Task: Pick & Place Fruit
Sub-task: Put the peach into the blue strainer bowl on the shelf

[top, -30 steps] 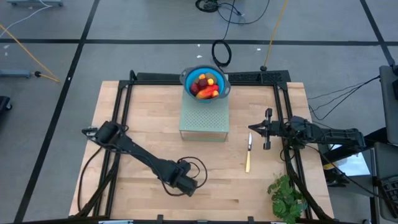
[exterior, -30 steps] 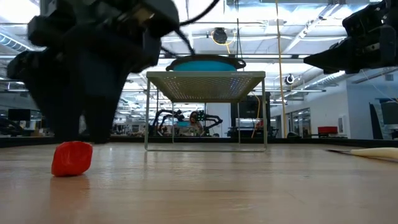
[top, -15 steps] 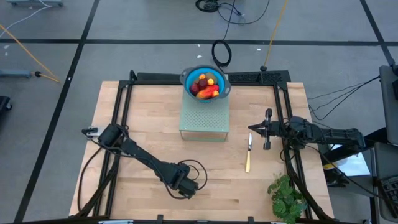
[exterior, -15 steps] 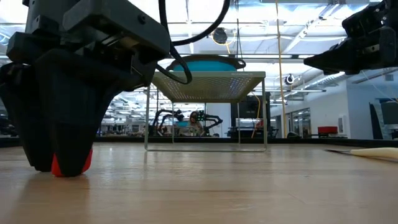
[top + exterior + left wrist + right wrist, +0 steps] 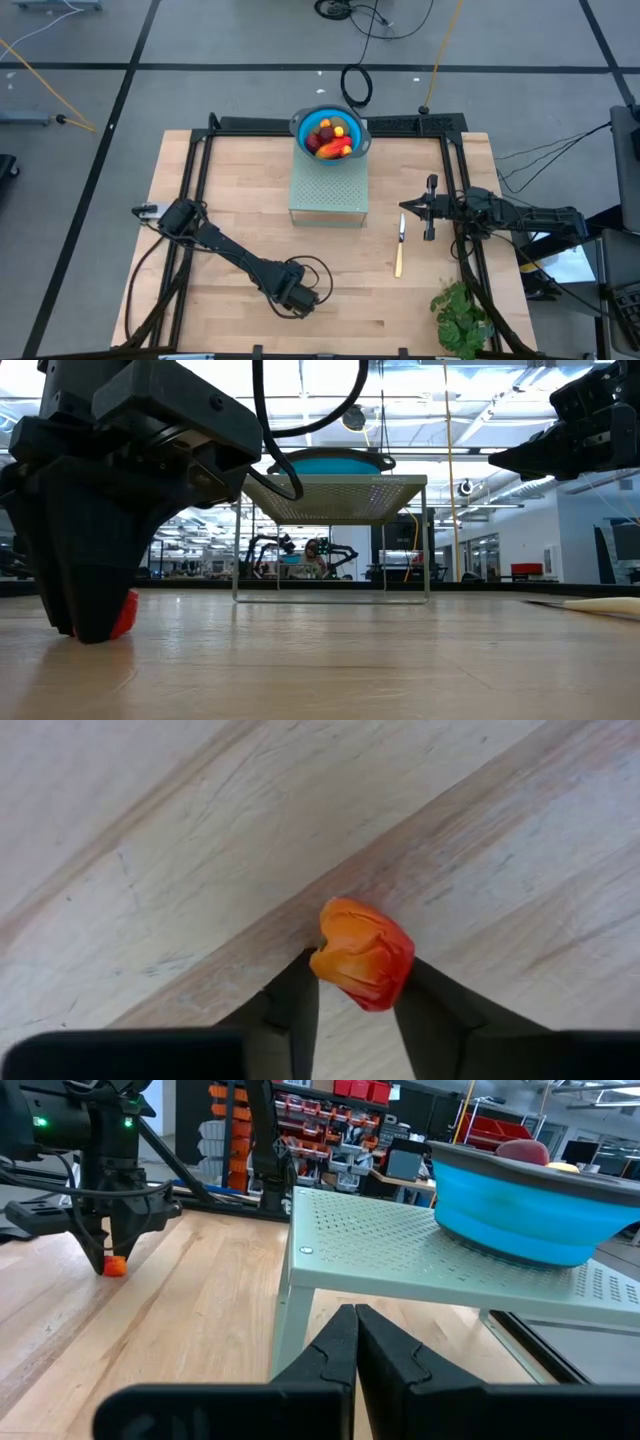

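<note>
wooden planks of the table are carrying everything, with cabled floor around it and workshop shelving showing beyond. near the front edge, the left gripper is being held straight down over a small orange-red piece of fruit lying on the bare wood, so that one finger is standing on each side of it. the fingers are being pressed against the piece, narrowly parted to its width; whether the hold is already firm cannot be told, and the piece is seemingly resting on the wood. in the low view only a red edge of it is showing beside the dark fingers.

at the far edge a blue bowl is sitting on a perforated green stand, with other fruit already gathered in it, which is probably where this piece is being sent.

the right gripper is being kept waiting at the right side, fingers fully closed on nothing, beside a knife and a leafy bunch, clear of the working arm's way.
</note>
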Action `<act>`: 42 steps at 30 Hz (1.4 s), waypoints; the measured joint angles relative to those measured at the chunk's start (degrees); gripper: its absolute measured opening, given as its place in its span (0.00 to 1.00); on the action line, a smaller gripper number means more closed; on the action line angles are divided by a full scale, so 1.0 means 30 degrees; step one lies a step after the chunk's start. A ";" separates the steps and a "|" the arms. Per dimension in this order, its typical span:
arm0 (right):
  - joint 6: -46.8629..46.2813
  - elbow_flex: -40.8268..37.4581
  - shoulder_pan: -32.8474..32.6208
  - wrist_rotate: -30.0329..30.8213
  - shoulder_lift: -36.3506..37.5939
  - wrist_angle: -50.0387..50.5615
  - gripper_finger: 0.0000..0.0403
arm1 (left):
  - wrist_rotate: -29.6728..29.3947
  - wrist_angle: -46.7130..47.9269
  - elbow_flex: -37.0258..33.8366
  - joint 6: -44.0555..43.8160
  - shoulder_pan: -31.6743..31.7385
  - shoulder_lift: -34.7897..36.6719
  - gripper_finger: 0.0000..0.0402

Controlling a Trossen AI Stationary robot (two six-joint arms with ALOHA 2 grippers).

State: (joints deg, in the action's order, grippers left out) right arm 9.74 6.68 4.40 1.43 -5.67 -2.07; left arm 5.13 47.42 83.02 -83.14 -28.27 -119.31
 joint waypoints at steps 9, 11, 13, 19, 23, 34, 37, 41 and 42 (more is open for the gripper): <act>-0.0011 0.0007 0.0000 0.0000 -0.0004 0.0005 0.00 | -0.0051 0.0104 -0.0007 -0.0346 0.0006 0.0102 0.20; -0.0007 0.0007 0.0000 -0.0007 -0.0007 0.0009 0.00 | -0.0142 0.0224 -0.0022 -0.0346 0.0000 0.0248 0.20; -0.0015 0.0007 0.0000 -0.0007 0.0000 0.0012 0.00 | -0.0160 0.0295 -0.0022 -0.0348 0.0000 0.0262 0.19; -0.0015 0.0007 0.0000 -0.0029 -0.0005 0.0067 0.00 | -0.0367 0.0633 -0.0029 -0.0346 0.0029 0.0550 0.19; -0.0015 0.0007 -0.0001 -0.0051 -0.0007 0.0067 0.00 | -0.0572 0.0655 -0.0013 -0.0340 0.0026 0.1211 0.19; -0.0015 0.0007 -0.0007 -0.0058 -0.0007 0.0060 0.00 | -0.8447 0.0069 0.0023 0.2702 -0.0039 0.5157 0.19; -0.0015 0.0007 -0.0007 -0.0058 -0.0007 0.0060 0.00 | -1.1363 -0.1216 0.0036 0.5200 -0.0102 0.6217 0.19; -0.0015 0.0007 -0.0007 -0.0058 -0.0007 0.0060 0.00 | -1.4109 -0.3401 0.0044 0.9564 -0.0067 0.7257 0.19; -0.0015 0.0007 -0.0007 -0.0058 -0.0007 0.0060 0.00 | -1.4697 -0.3881 0.0044 1.0646 -0.0048 0.7465 0.19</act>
State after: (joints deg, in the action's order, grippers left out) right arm 9.69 6.70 4.38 1.26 -5.69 -1.89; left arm -38.96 35.78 83.15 -51.21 -28.42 -96.91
